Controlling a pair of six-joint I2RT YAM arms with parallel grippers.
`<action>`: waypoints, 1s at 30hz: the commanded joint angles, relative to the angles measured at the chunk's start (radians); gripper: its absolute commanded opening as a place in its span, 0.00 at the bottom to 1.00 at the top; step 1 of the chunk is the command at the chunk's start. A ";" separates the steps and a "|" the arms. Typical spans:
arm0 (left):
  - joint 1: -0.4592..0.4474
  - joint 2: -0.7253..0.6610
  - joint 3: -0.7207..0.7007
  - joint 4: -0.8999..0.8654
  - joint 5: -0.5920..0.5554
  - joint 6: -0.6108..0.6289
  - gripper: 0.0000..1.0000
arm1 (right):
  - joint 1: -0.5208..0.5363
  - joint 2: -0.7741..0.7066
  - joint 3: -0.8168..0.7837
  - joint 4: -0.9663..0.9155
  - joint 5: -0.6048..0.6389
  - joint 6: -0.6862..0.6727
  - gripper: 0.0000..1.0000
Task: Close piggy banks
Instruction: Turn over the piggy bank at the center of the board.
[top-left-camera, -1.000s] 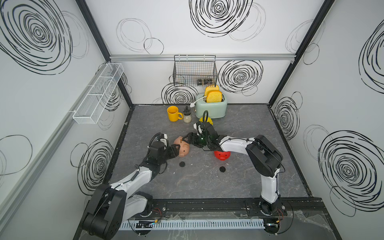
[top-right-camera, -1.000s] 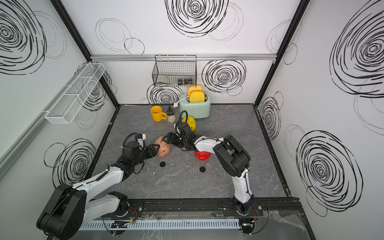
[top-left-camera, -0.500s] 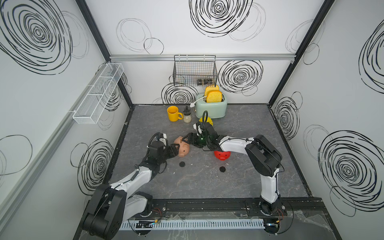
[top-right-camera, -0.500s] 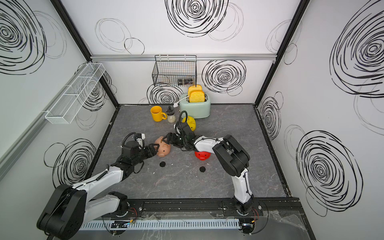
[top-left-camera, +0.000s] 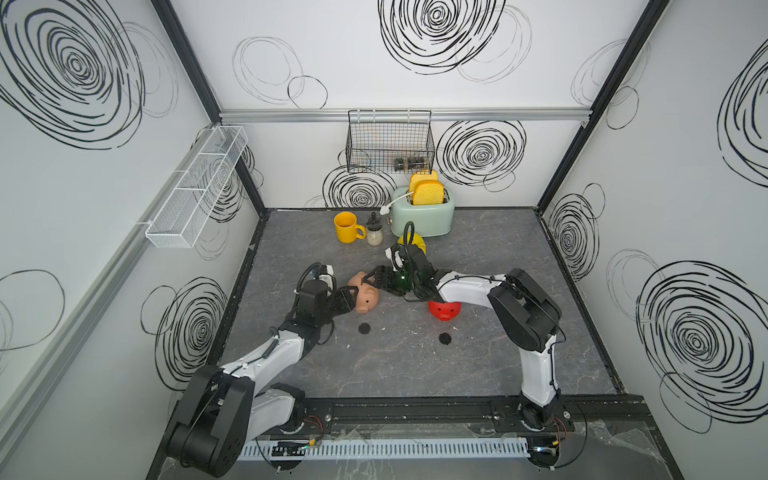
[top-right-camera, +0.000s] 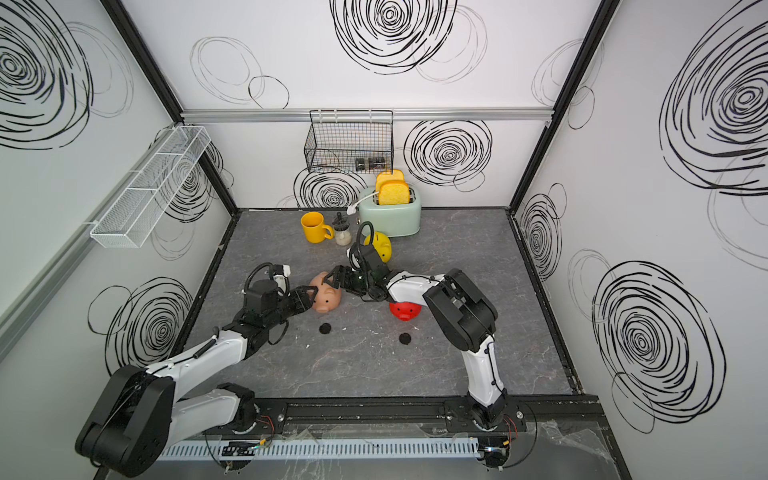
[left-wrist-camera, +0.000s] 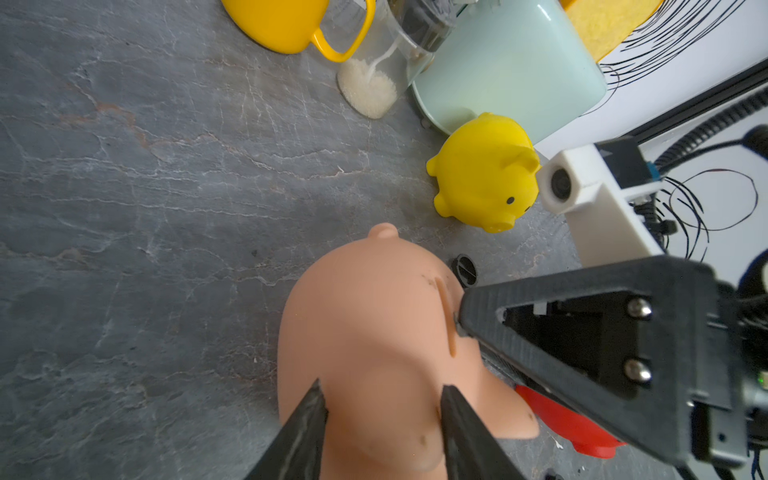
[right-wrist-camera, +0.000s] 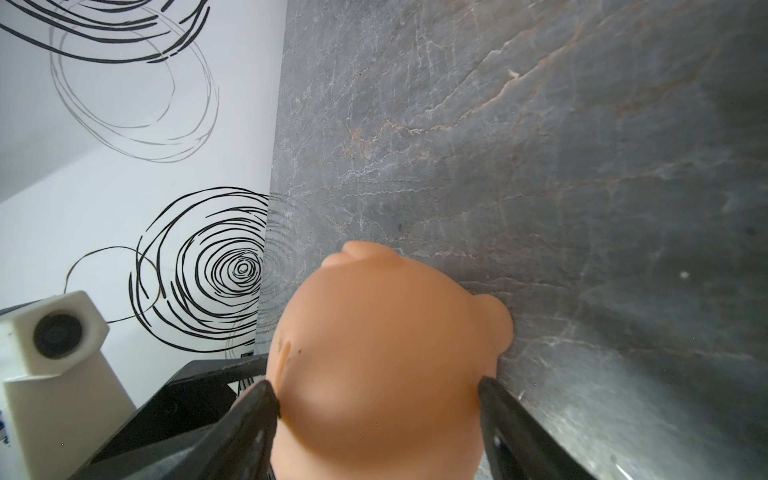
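Grey, marble-veined stone covered the table you worked at. White walls scribbled with black rings closed it in on three sides, with black posts at the corners. A black wire basket hung on the back wall and a white mesh shelf on the left wall. Along the back edge stood a mint-green toaster holding two yellow slices, with a yellow mug and a small glass jar just beside it. The yellow pig sat just in front of the toaster. The red pig lay near the middle of the table, partly under your right arm. Two black plugs lay loose nearer the front, well apart from each other.

The pink pig sat left of centre, between your two grippers. Your left gripper met it from the left, both tips pressed into its skin, clamped on it. Your right gripper met it from the opposite side, its fingers spread wide around the body, each tip touching: a grasp. One right finger lay against the coin slot. Whether the pink pig rested on the table or hung clear of it, I could not tell.
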 joint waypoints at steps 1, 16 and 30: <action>0.006 0.016 0.012 0.024 0.007 -0.006 0.46 | 0.004 0.014 0.027 -0.012 -0.010 -0.006 0.78; 0.025 0.002 -0.003 0.023 0.001 -0.012 0.40 | 0.005 0.005 0.041 -0.019 -0.021 -0.011 0.78; 0.077 0.044 -0.013 0.058 0.058 -0.038 0.37 | 0.003 -0.026 0.040 -0.023 -0.020 -0.019 0.79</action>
